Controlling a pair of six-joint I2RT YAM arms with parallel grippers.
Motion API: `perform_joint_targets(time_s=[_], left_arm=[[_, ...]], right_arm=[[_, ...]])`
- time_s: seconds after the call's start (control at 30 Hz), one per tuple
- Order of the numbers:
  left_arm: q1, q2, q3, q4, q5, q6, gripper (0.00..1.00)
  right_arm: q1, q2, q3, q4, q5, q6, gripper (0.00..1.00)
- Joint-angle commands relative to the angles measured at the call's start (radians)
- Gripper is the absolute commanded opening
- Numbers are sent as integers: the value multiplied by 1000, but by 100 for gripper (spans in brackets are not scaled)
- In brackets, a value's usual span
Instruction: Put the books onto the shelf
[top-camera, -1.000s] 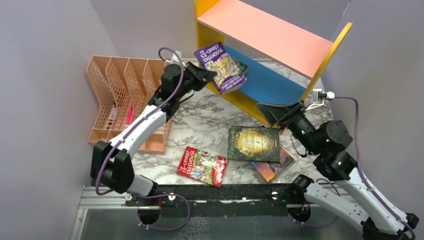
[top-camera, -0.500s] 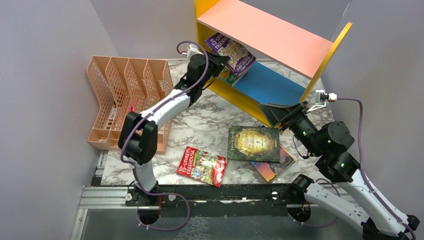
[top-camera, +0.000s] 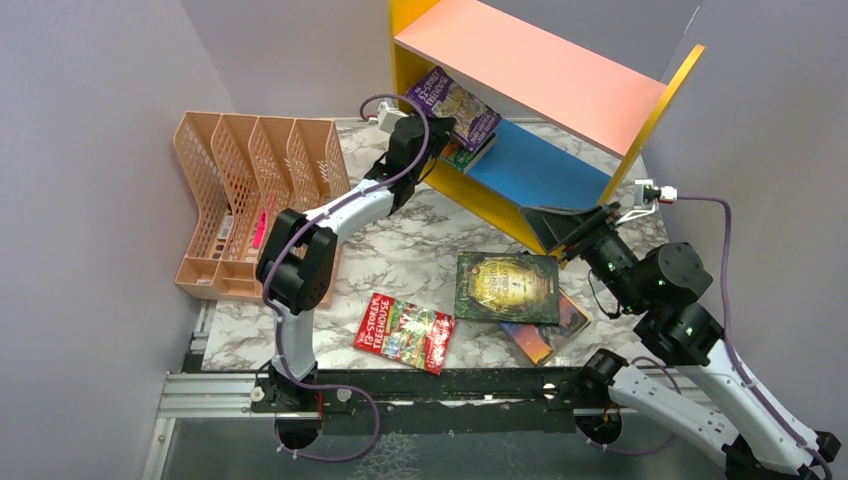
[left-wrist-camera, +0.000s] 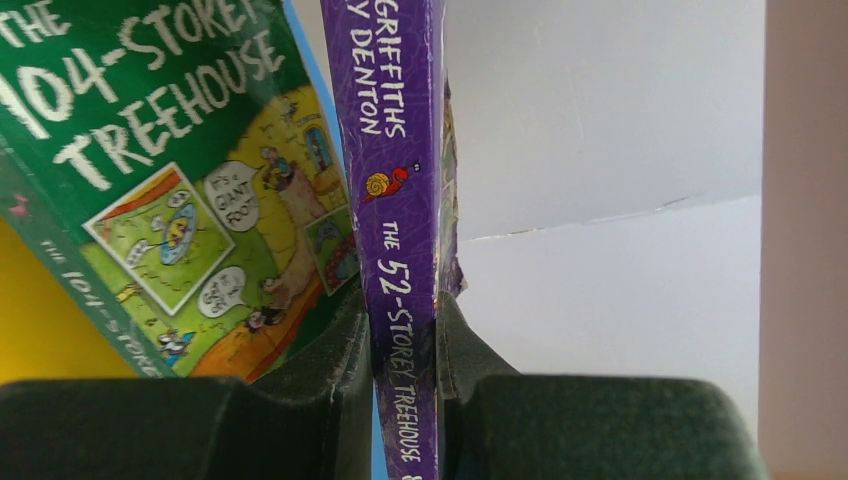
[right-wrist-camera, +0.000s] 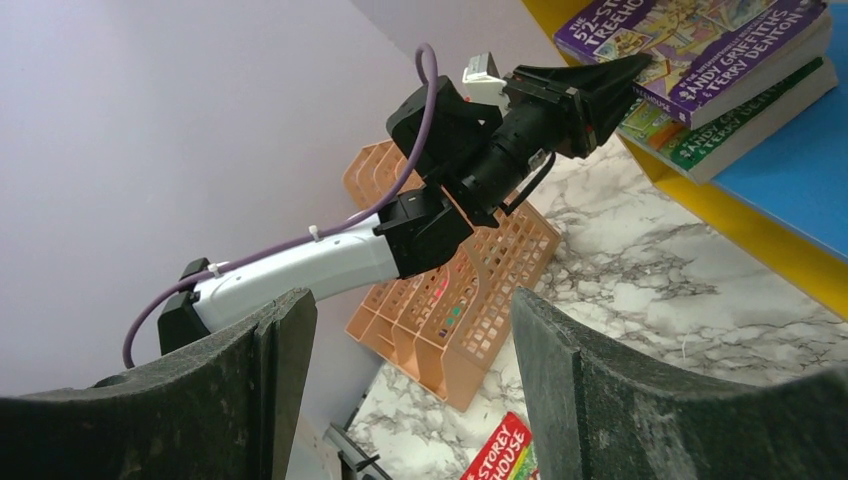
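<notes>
Shelf front (top-camera: 470, 200): left hand (top-camera: 450, 124) outstretched

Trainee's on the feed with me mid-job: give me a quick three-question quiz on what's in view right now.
1. Multiple choice: the left end effector is shut on which item?
A) red 13-Storey Treehouse
B) purple 52-Storey Treehouse
C) peach file rack

2. True or false: the right end effector is gripping a book.

3. Fill in: the green 104-Storey Treehouse lies on the shelf's ____ lower board.

Key: 1 B; 2 false, its jaws stand open and empty; 3 blue.
</notes>
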Motion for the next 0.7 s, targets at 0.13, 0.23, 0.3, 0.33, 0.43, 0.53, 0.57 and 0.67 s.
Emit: perform_joint_targets(time_s=[0.13,0.23,0.3,0.33,0.43,0.53,0.57,0.67], left_arm=[[7,-16,-61,107,-56,-32,15],[17,-11,-75,101,-25,-49,17],[22,-13,-80,82,-12,-57,14],[24,-14,-82,71,-6,-62,9],[31,-18,-91,62,25,-77,0],[39,-19,-85,62,61,-81,0],[43,-19,-82,62,76,-80,0],[53,-28,-83,63,118,-86,0]], right_arm=[[0,9,12,-26,27,-11,75],[1,10,11,-31,31,-10,75],[1,11,10,-34,34,-9,75],[2,10,8,-37,36,-6,75],[0,14,5,-37,33,0,75],[1,19,3,-34,28,4,75],[0,20,4,-34,26,5,75],[1,21,3,-34,24,7,75]])
